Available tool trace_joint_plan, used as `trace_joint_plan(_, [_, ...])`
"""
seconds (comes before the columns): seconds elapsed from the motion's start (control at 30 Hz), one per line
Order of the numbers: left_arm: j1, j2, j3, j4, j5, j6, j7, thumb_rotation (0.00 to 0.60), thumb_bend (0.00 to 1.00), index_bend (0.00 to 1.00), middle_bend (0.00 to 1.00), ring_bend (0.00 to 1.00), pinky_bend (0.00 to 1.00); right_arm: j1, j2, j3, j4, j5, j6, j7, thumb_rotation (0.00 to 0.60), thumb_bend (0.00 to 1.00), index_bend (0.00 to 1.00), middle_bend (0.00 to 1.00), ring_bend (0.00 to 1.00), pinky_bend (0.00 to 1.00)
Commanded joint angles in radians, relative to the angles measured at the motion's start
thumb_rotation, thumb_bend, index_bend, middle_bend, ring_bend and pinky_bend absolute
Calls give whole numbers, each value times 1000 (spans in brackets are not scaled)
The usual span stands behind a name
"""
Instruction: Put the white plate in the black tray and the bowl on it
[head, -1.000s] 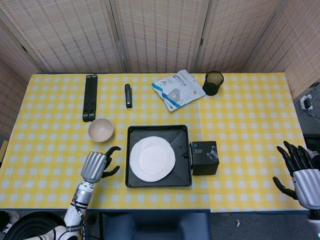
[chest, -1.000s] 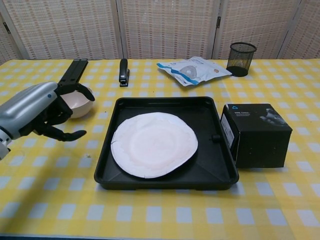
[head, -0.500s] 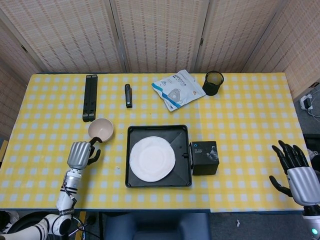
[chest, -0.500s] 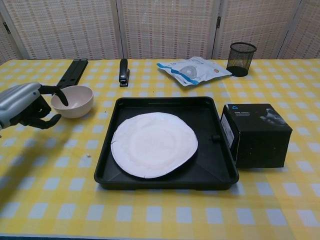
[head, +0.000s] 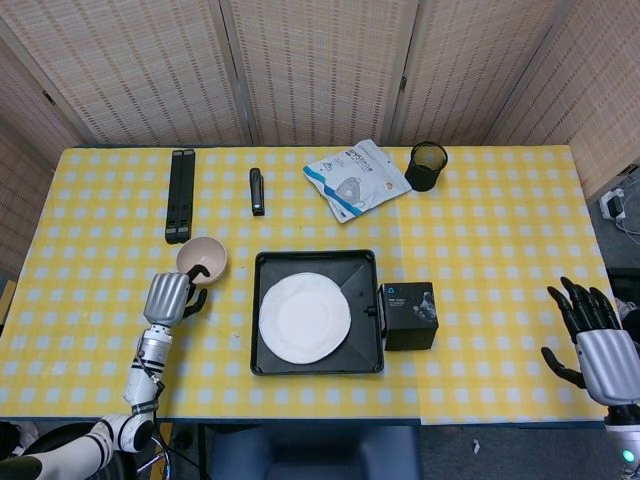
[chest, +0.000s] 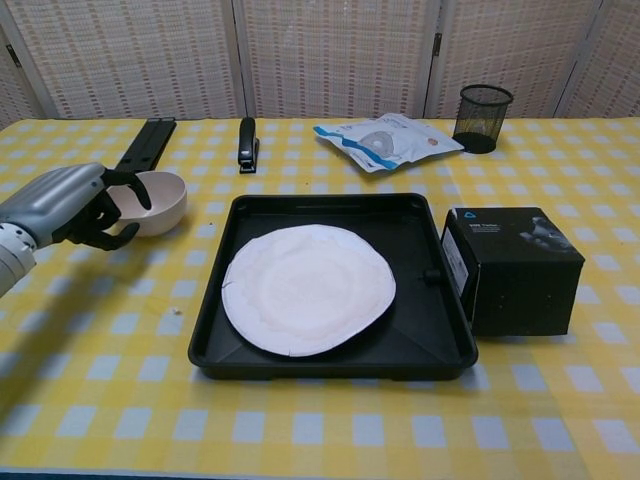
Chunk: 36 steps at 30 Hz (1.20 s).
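Note:
The white plate (head: 304, 317) (chest: 308, 288) lies flat inside the black tray (head: 318, 258) (chest: 330, 203) at the table's front middle. The beige bowl (head: 205, 254) (chest: 160, 200) stands upright on the checked cloth just left of the tray. My left hand (head: 170, 296) (chest: 68, 206) is at the bowl's near-left rim. One finger hooks over the rim into the bowl and the thumb sits outside it, not yet pinching the wall. My right hand (head: 598, 340) hovers at the table's front right corner with its fingers spread and nothing in it; only the head view shows it.
A black box (head: 410, 315) (chest: 515, 265) stands against the tray's right side. Along the back lie a black folded stand (head: 180, 194), a stapler (head: 257, 190), a packet of masks (head: 356, 179) and a mesh pen cup (head: 426, 165).
My left hand swung away from the tray's left side, then moved down to the bowl. The bowl, plate and tray have stayed put. The right hand barely shifted.

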Motion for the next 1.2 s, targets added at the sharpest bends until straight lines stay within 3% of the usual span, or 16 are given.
trace_joint_plan(0.03, [-21,-29,-5,66,-4,-18,-30,600,474,458,1000,1000,1000,1,0,1,-1,4,-3,-2,600,330,0,0,0,0])
trace_joint_plan(0.33, [-49,-82,-11,190,-18,-51,-96,600,397,470,1000,1000,1000,7,-4,7,-1,22,-16,-12,600,330,0,0,0,0])
trace_joint_plan(0.5, [-59,-100,-12,227,-19,-54,-124,600,394,568,1000,1000,1000,8,-5,8,-2,25,-18,-15,600,330,0,0,0,0])
trace_joint_plan(0.77, [-60,-104,2,231,-3,-34,-157,600,463,688,1000,1000,1000,9,-6,7,-2,25,-20,-18,600,330,0,0,0,0])
trace_joint_plan(1.2, [-47,-75,10,170,14,27,-142,600,515,702,1000,1000,1000,9,-6,2,-4,15,-17,-17,600,331,0,0,0,0])
